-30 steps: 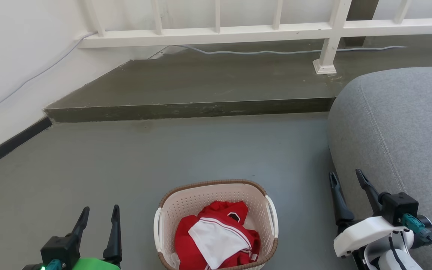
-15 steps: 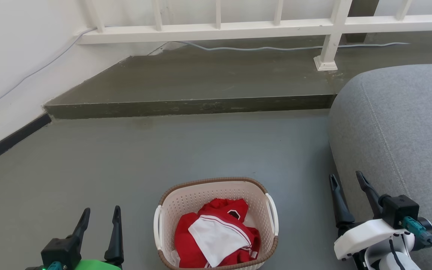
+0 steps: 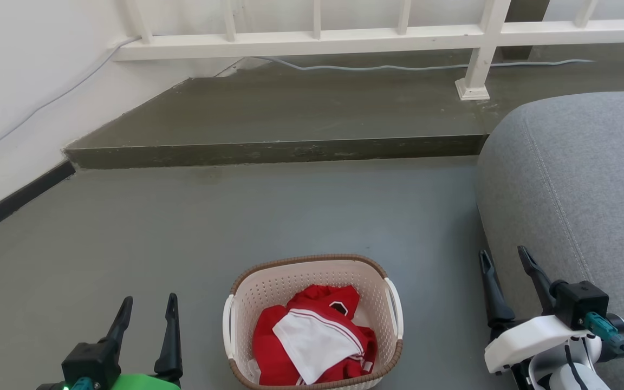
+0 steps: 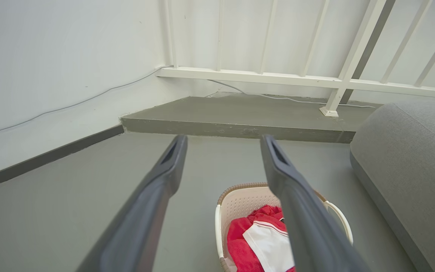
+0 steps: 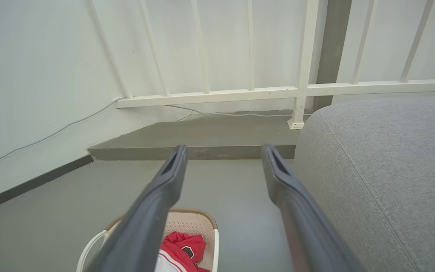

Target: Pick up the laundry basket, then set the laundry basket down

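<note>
Grey concrete floor runs across the whole near scene. Nearest the robot, the laundry basket stands upright on it, close in and about centred between the two arms. Its base is on the floor, not lifted and not tilted. A red and white garment lies bunched inside and stays below the rim. The white side handles are both free, with nothing hooked on them.

The left gripper sits near left, fingers spread apart, holding nothing, well clear of the basket's left side. The right gripper sits near right, fingers also spread and empty, apart from the basket's right side and just beside the grey sofa. Both wrist views agree: there is a gap between each pair of fingers, with the basket low in view past them.

Progress judgement — the basket is resting on the floor with no grip on it. That fits two stages equally: the basket waiting to be lifted, or the basket already put back down and let go. These pictures cannot settle which. What is certain is only that no lift is under way now.

Farther back, a dark baseboard runs along the left wall. Beyond the open floor is a low raised step. A thin cable trails across it, and a white railing stands at the far edge.
</note>
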